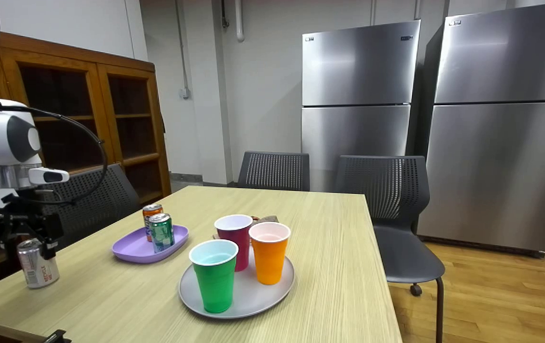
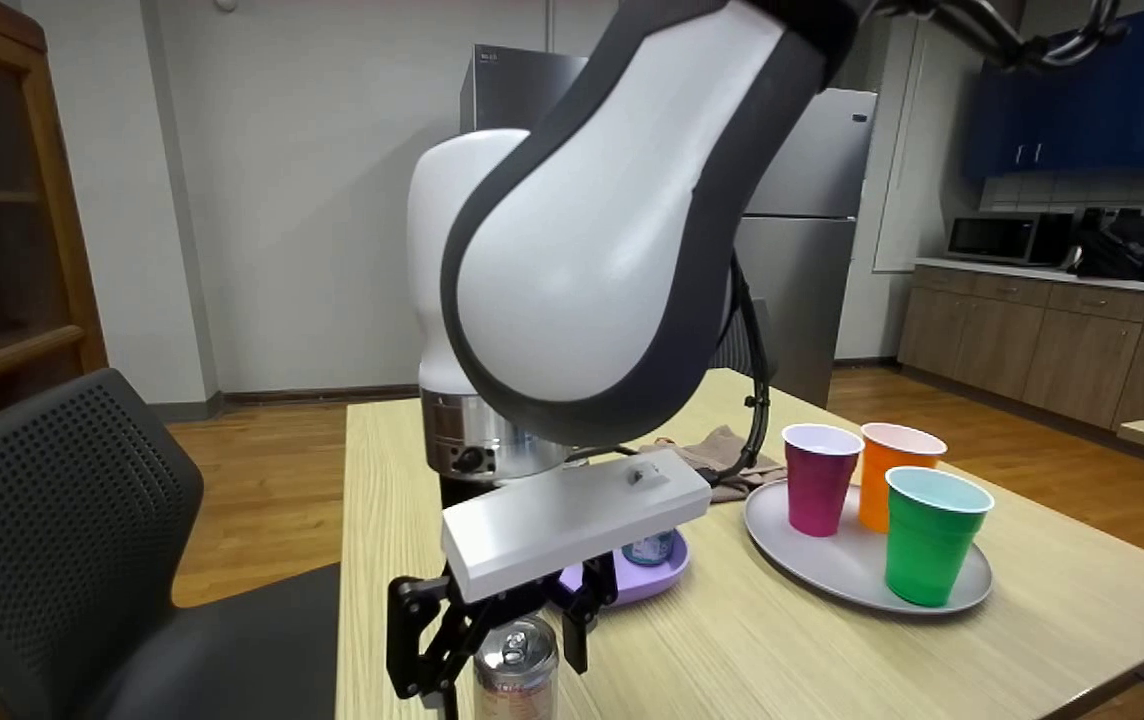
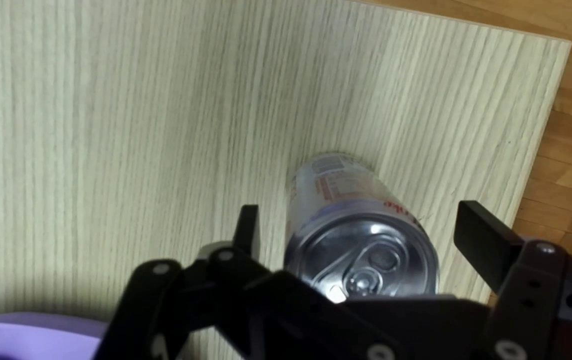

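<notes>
A silver soda can (image 3: 336, 190) with red lettering stands upright on the light wood table, near a table corner. My gripper (image 3: 365, 227) is open and comes down over the can from above. One finger stands on each side of the can's top, with a gap on both sides in the wrist view. Part of the lid is hidden behind the gripper's linkage. In both exterior views the can (image 1: 39, 269) sits under and between the fingers of the gripper (image 2: 507, 660). Beside it lies a purple tray (image 1: 127, 250) bearing an orange can (image 1: 150, 219) and a green can (image 1: 162, 233).
A grey plate (image 1: 258, 307) holds a green cup (image 1: 215, 283), a maroon cup (image 1: 234, 238) and an orange cup (image 1: 270, 257). Behind it lies a brown cloth (image 2: 727, 455). Dark chairs (image 1: 382, 190) surround the table. The table's corner (image 3: 561, 47) is close to the can.
</notes>
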